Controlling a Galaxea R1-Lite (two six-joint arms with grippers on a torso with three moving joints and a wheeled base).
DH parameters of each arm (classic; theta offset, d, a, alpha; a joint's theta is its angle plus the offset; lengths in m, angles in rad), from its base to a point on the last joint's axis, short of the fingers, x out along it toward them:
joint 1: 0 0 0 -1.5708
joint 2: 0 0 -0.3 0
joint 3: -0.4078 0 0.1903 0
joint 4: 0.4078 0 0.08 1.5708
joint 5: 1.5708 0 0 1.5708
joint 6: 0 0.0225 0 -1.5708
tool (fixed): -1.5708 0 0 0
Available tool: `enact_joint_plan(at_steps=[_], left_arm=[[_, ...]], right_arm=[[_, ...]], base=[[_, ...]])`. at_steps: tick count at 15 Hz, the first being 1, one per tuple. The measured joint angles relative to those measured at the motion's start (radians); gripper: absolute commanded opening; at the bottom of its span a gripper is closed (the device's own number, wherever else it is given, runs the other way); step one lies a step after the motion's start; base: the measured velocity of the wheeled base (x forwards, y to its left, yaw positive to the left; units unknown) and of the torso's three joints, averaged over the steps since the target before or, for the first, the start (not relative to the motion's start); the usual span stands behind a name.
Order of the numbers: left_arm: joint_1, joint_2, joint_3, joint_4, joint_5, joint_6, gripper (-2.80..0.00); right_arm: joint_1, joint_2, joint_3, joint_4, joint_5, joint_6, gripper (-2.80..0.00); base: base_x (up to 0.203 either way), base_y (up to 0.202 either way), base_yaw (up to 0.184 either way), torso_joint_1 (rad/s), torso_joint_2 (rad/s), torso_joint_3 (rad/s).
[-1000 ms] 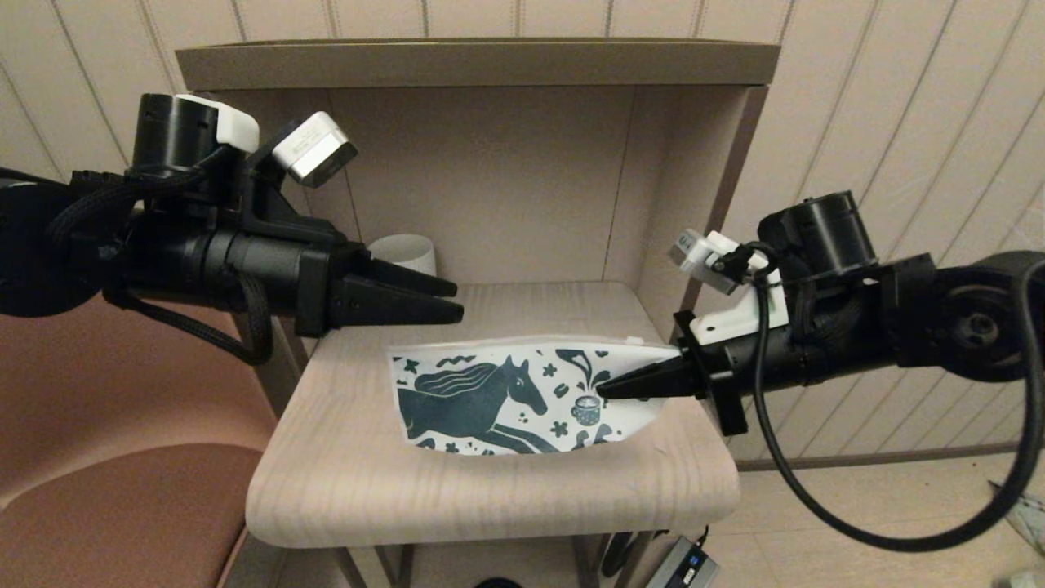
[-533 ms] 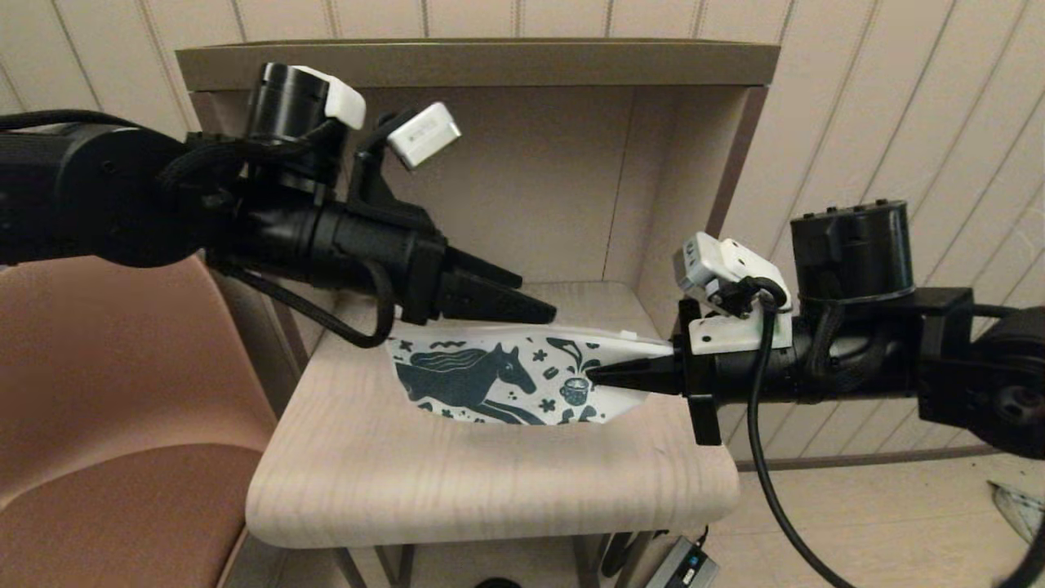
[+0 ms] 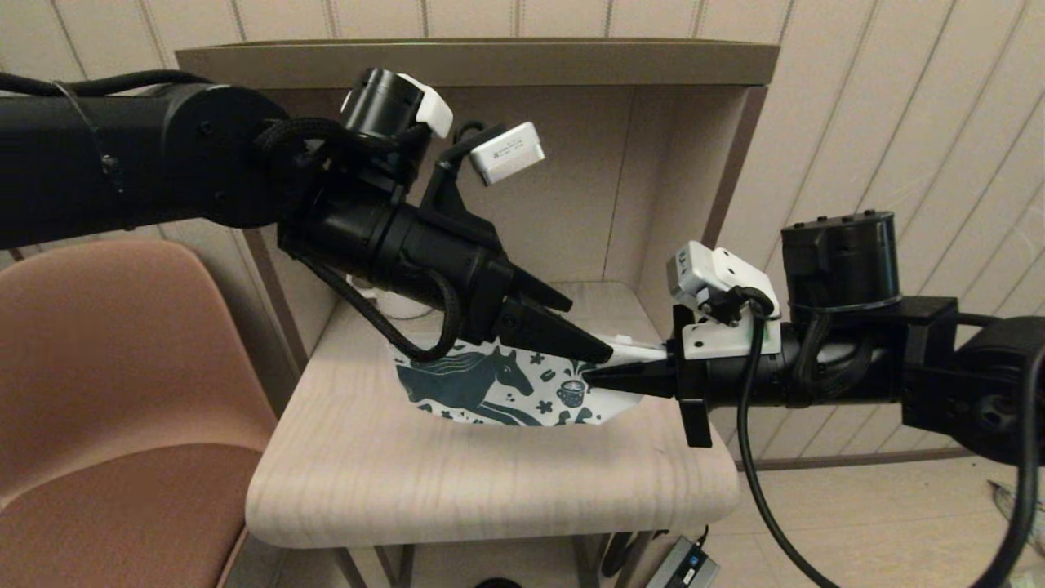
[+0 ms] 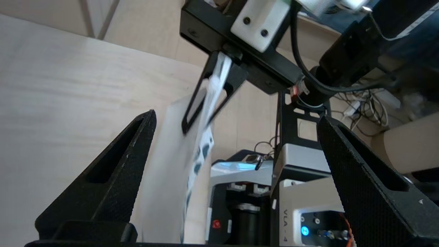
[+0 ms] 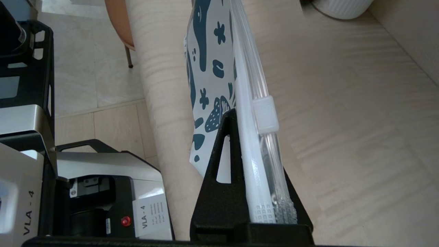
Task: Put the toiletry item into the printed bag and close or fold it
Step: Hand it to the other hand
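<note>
The printed bag (image 3: 510, 388) stands on its lower edge on the pale wooden table (image 3: 457, 482), horse side facing the front, zipper edge up and tilted back toward the shelf. The right gripper (image 3: 600, 377) comes in level from the right and is clamped on the bag's right end. From the right wrist camera the two black fingers (image 5: 219, 178) are pressed tight together with the white zipper strip (image 5: 255, 151) squeezed between them, and the little white slider (image 5: 265, 115) sits just past the fingertips. The left gripper (image 3: 584, 339) reaches down at a slant from the upper left, its tips right above the bag's top edge and close to the right gripper's tips. Its wrist camera shows the left gripper (image 4: 236, 120) with its fingers (image 4: 113, 171) spread wide, nothing between them, and the bag (image 4: 178, 161) seen edge-on in the gap with the right gripper (image 4: 212, 99) pinching it beyond. No contact between the left fingers and the bag can be made out. A white ribbed mug (image 5: 341, 7) stands at the back of the table, mostly hidden behind the left arm in the head camera. A brown chair (image 3: 122, 392) sits to the left of the table.
</note>
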State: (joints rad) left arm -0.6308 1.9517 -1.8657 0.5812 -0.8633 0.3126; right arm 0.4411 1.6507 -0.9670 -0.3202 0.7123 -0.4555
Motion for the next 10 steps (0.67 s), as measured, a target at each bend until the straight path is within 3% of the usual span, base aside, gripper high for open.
enact_joint_plan(at_steps=[3, 10], left_arm=[[-0.025, 0.034, -0.011, 0.000, 0.038, 0.006, 0.00], [-0.029, 0.059, -0.013, 0.004, 0.031, 0.002, 0.00]], right_arm=[[0.017, 0.006, -0.004, 0.000, -0.013, 0.001, -2.80], [0.090, 0.008, 0.012, -0.018, -0.029, 0.011, -2.80]], base=[[0.000, 0.000, 0.000, 0.000, 0.00, 0.000], [0.000, 0.000, 0.000, 0.000, 0.00, 0.000]])
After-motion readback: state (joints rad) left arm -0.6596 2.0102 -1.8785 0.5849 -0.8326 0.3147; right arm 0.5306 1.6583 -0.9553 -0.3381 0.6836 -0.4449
